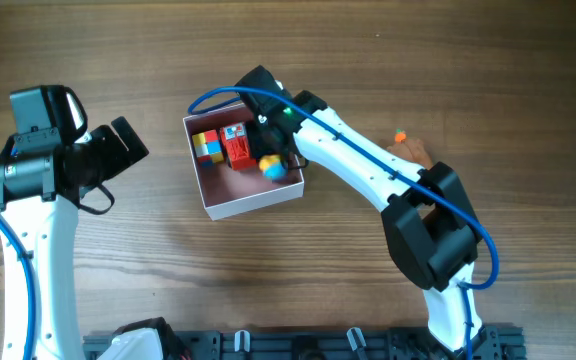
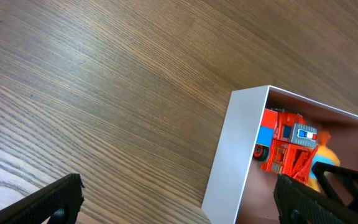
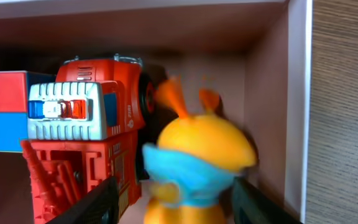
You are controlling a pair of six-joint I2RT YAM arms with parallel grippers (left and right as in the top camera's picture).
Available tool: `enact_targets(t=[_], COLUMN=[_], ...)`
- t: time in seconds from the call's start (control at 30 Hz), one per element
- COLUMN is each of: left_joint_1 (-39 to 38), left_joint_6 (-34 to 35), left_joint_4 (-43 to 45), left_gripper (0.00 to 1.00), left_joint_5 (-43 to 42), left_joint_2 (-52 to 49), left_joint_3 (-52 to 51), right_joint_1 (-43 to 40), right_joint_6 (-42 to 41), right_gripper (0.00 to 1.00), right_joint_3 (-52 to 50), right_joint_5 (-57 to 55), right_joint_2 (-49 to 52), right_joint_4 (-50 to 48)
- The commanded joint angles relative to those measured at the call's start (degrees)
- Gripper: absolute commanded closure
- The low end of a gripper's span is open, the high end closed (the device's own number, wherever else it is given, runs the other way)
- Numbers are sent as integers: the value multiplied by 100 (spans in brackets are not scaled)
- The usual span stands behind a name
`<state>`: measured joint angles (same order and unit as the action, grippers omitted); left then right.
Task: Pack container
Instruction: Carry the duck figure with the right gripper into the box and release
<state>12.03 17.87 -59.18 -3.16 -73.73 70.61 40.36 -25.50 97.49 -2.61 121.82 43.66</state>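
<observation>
The container, a shallow white-walled box with a dull pink inside, sits mid-table. It holds a coloured cube, a red fire truck and a yellow toy with a blue band. My right gripper is down inside the container's right part. In the right wrist view its fingers stand apart on either side of the blurred yellow toy, beside the truck and the container wall. My left gripper is open and empty, left of the container.
A small orange thing and a brownish piece lie on the wood right of the right arm. A black rail runs along the front edge. Bare wood lies between the left gripper and the container.
</observation>
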Motion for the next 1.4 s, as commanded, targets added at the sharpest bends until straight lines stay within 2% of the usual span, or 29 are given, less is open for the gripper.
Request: enact_targets(t=[0.0, 0.17, 0.23, 0.4, 0.57, 1.0, 1.37], left_joint_1=[24, 24, 24, 24, 24, 24, 24], left_joint_6=[-111, -111, -114, -114, -111, -114, -111], left_joint_4=[-2, -2, 0, 2, -4, -17, -20], left_gripper=[0, 0, 0, 0, 0, 0, 0], left_joint_5=[-90, -90, -90, -90, -90, -90, -90], left_joint_2=[-22, -22, -22, -22, -22, -22, -22], left_joint_3=[-24, -24, -24, -24, -24, -24, -24], right_joint_1=[-9, -7, -7, -7, -7, -2, -2], right_joint_6=[-9, -4, -323, -654, -507, -317, -317], right_gripper=[45, 53, 68, 75, 75, 74, 74], right_joint_3=[74, 76, 76, 74, 76, 74, 74], right_joint_5=[-37, -109, -376, 9, 179, 986, 1102], right_joint_2=[46, -151, -450, -525, -525, -525, -525], right_joint_4=[15, 240, 706, 1764, 2385, 3047, 2581])
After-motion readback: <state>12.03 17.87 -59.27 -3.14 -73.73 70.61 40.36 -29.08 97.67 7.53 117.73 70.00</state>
